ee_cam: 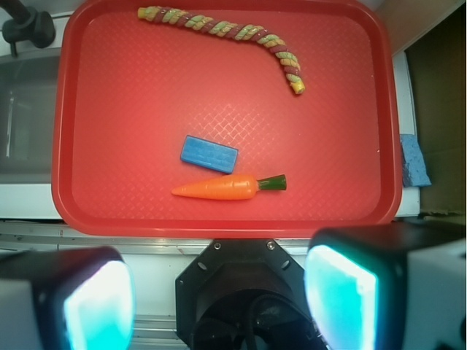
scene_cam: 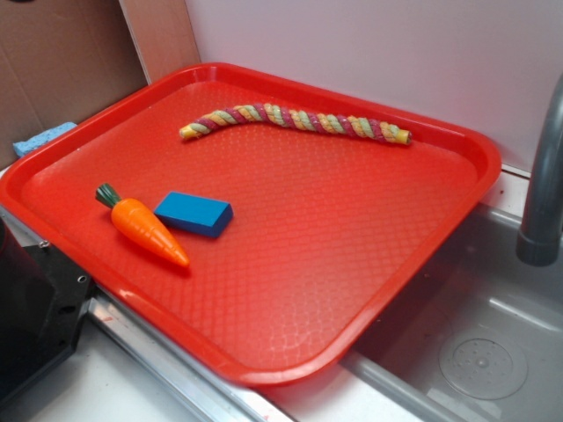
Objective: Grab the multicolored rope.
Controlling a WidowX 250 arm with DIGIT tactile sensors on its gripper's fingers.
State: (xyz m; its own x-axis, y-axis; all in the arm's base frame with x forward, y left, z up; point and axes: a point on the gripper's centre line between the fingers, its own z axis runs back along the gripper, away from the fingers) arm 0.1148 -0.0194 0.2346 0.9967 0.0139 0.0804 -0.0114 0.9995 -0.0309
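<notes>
The multicolored rope (scene_cam: 295, 120) (ee_cam: 230, 36), twisted from pink-red, yellow and pale green strands, lies curved along the far side of the red tray (scene_cam: 352, 264) (ee_cam: 131, 131). In the wrist view my gripper (ee_cam: 219, 295) hangs high above the robot base, well short of the tray's near rim, far from the rope. Its two teal pads (ee_cam: 98, 306) stand wide apart with nothing between them. The gripper does not show in the exterior view.
An orange toy carrot (scene_cam: 145, 227) (ee_cam: 222, 188) and a blue block (scene_cam: 193, 214) (ee_cam: 209, 154) lie together on the tray's near side. A blue sponge (scene_cam: 40, 138) (ee_cam: 413, 162) sits off the tray. A grey faucet (scene_cam: 544, 176) and sink basin (scene_cam: 475, 343) adjoin the tray.
</notes>
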